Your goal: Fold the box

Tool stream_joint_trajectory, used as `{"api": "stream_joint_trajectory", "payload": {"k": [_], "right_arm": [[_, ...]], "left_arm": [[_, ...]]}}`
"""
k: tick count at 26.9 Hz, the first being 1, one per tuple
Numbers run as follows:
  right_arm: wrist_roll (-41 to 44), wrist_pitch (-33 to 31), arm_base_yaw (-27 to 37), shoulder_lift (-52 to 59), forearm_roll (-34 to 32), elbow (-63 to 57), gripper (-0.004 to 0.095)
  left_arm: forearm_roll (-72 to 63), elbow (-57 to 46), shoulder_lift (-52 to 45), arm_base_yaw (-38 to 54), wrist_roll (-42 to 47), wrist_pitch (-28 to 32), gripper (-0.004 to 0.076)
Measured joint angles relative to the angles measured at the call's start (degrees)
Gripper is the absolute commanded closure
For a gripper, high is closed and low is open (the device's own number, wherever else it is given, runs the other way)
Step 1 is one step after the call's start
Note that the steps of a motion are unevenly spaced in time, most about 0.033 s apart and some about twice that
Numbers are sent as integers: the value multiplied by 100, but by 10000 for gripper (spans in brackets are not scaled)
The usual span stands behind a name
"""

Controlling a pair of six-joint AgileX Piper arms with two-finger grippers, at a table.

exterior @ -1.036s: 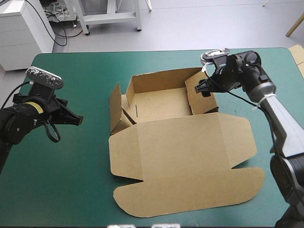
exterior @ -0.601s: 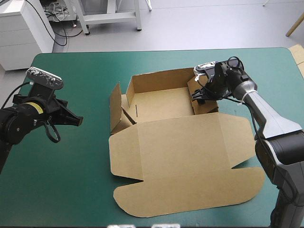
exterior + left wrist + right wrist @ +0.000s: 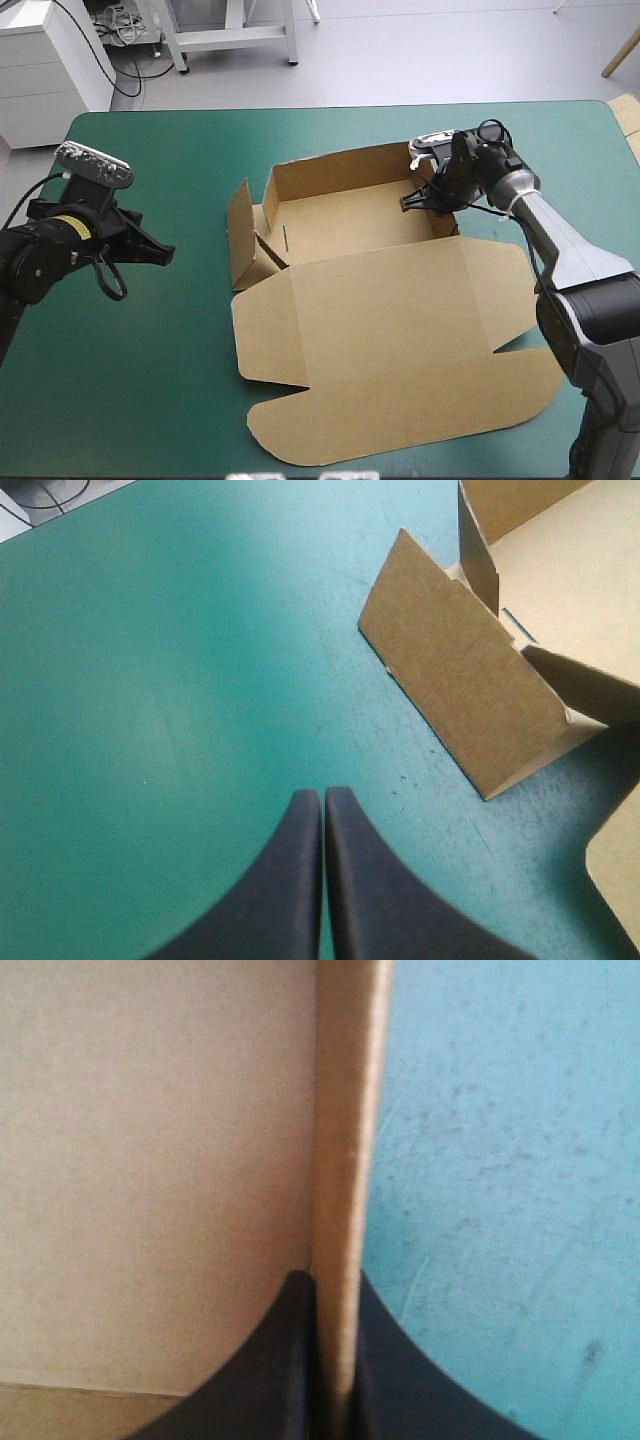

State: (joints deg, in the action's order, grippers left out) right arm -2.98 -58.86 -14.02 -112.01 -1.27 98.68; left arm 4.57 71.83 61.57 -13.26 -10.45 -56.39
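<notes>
Right gripper [image 3: 335,1278] clamps the brown box's [image 3: 380,300] right side wall [image 3: 345,1110], one black finger [image 3: 285,1370] either side.
Left gripper [image 3: 322,794] is clenched empty over teal-green cover [image 3: 150,680], box's raised left flap [image 3: 470,700] ahead.

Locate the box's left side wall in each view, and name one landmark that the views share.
High view: the left wall stands at the left end of the box.
Left wrist view: the left wall lies ahead of the left gripper, outer face showing.
Right wrist view: not in it.
Shared landmark: the teal-green cover.
</notes>
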Motion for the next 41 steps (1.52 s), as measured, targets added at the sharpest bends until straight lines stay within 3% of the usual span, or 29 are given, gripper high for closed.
{"api": "stream_joint_trajectory", "payload": {"k": [5,8,13,19,26,31,37,41], "right_arm": [[-78,-232,6,192,7,55,929],[-555,-633,192,626,127,62,929],[-1101,-955,775,1214,696,62,929],[-1680,-965,1696,2103,1839,62,930],[-1973,-1055,2219,2748,1978,62,930],[-2006,-1089,2258,2986,2105,62,930],[-2014,-1109,2263,3017,2278,62,930],[-2017,-1109,2269,3017,2312,62,930]], "left_arm": [[0,0,0,0,0,0,731],[6,-44,0,0,0,-22,731],[6,-361,0,0,0,5,731],[6,-480,155,0,0,58,731],[-400,-480,567,446,-75,303,706],[-2166,-484,953,1507,-1348,317,706],[-4820,-603,1598,2969,-3447,-227,709],[-5973,-1023,1903,3398,-4336,-269,709]]}}
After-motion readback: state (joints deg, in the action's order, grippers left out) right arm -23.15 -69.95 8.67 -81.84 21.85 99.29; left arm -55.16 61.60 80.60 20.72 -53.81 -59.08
